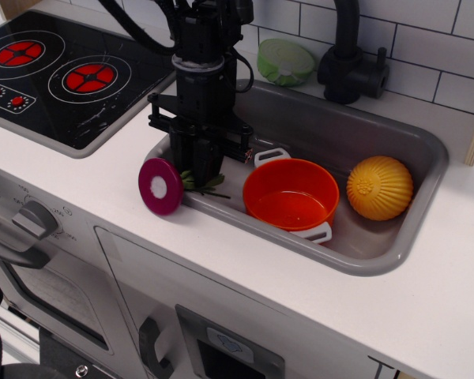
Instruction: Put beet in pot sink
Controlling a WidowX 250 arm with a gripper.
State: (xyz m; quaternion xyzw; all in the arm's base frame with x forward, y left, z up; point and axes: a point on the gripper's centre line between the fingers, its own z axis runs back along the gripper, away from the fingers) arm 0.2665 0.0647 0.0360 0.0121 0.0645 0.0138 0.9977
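Note:
The dark magenta beet (160,186) with a white round centre sits on the white counter at the sink's left front rim, its flat face towards the camera. Its thin green leaves (201,182) point right over the rim. My black gripper (201,170) stands upright just right of the beet, its fingers closed together on the leaves. The bright-orange pot (291,196) with two white handles stands inside the grey sink (395,257), right of the gripper and apart from it.
A ribbed yellow ball (379,187) lies in the sink right of the pot. A black stove top (63,75) with red burners is at the left. A green lid (285,61) and a black faucet (349,59) stand behind the sink.

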